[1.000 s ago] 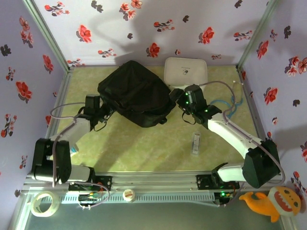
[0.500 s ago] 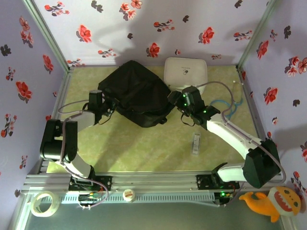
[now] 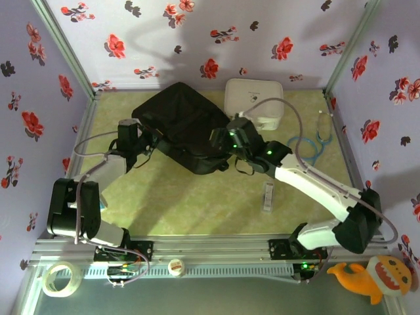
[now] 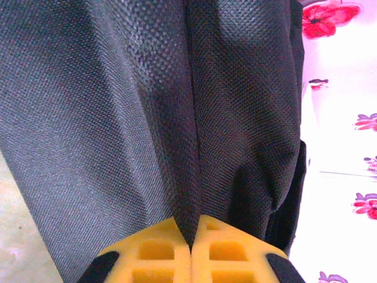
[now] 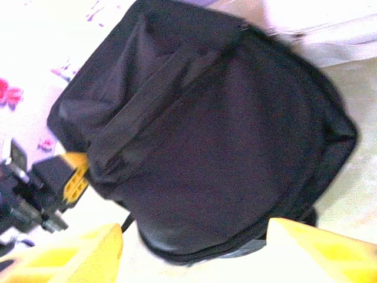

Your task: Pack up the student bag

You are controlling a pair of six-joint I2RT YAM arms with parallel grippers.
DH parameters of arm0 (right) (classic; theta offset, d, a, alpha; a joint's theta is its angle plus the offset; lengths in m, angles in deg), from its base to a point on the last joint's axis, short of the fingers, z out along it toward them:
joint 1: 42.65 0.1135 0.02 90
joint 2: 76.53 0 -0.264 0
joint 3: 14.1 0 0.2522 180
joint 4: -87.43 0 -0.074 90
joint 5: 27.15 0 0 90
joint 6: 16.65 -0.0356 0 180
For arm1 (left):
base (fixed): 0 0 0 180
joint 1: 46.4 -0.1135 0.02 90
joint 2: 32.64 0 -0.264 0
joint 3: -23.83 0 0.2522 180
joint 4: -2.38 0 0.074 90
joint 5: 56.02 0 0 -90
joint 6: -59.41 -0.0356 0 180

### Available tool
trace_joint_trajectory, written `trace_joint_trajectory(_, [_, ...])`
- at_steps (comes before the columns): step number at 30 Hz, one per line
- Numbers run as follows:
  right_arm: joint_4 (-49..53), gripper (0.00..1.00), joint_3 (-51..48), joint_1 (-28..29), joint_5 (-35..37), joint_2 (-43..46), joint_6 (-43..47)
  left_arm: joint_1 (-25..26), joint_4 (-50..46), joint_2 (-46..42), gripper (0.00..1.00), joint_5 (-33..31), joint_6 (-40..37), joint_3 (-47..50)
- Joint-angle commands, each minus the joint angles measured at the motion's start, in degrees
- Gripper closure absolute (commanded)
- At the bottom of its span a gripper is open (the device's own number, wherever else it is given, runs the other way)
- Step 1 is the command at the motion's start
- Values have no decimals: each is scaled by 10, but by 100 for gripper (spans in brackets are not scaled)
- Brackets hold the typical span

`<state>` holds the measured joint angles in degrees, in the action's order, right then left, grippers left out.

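Bag (image 3: 184,125) lies at the rear middle of the bench (image 3: 197,197). Left pincer (image 3: 148,139) is at its left edge, jaws together, clamped on a fold of bag fabric (image 4: 118,118); pinch point (image 4: 191,233). Right pincer (image 3: 220,139) is at the bag's right side, jaws apart (image 5: 194,253), with the bag's edge (image 5: 206,147) ahead between them. White case (image 3: 254,98) sits just behind-right of the bag. Blue cord (image 3: 315,141) lies far right, and a small clear item (image 3: 268,197) well apart in front.

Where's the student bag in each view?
Top external: student bag at centre-back of the table, between the two arms.
Left wrist: student bag fabric close up, a fold running down to the bottom centre.
Right wrist: student bag across the middle.
Shared landmark: left gripper, yellow fingers shut on that fold.
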<state>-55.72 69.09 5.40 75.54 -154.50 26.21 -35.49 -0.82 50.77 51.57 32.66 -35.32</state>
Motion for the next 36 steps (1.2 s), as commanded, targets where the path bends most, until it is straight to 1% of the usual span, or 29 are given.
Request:
trace_joint_trajectory(1, [39,37,47,47,14,-48,42,9,4,-33,100,7,-20,-26])
trace_joint_trajectory(3, [40,41,69,71,-2,-78,40,12,-1,-40,100,7,-26,-29])
trace_joint_trajectory(6, [32,44,88,91,-24,-112,35,15,-8,-49,100,8,-30,-31])
trace_joint_trajectory(10, [16,46,109,95,-65,-152,20,17,-17,-58,100,8,-36,-31])
trace_joint_trajectory(15, [5,45,136,94,-103,-200,-3,18,-21,-59,100,9,-42,-32])
trace_joint_trajectory(21, [12,46,167,92,-115,-239,-22,19,-22,-59,100,9,-45,-30])
trace_joint_trajectory(27, [31,51,182,91,-107,-260,-40,19,-22,-58,100,9,-46,-27])
trace_joint_trajectory(30, [65,53,200,91,-90,-271,-42,20,-22,-58,100,10,-47,-27])
trace_joint_trajectory(32, [70,55,204,89,-86,-275,-43,20,-22,-59,100,10,-47,-27])
trace_joint_trajectory(36, [75,61,214,86,-86,-287,-48,20,-22,-58,100,11,-47,-27])
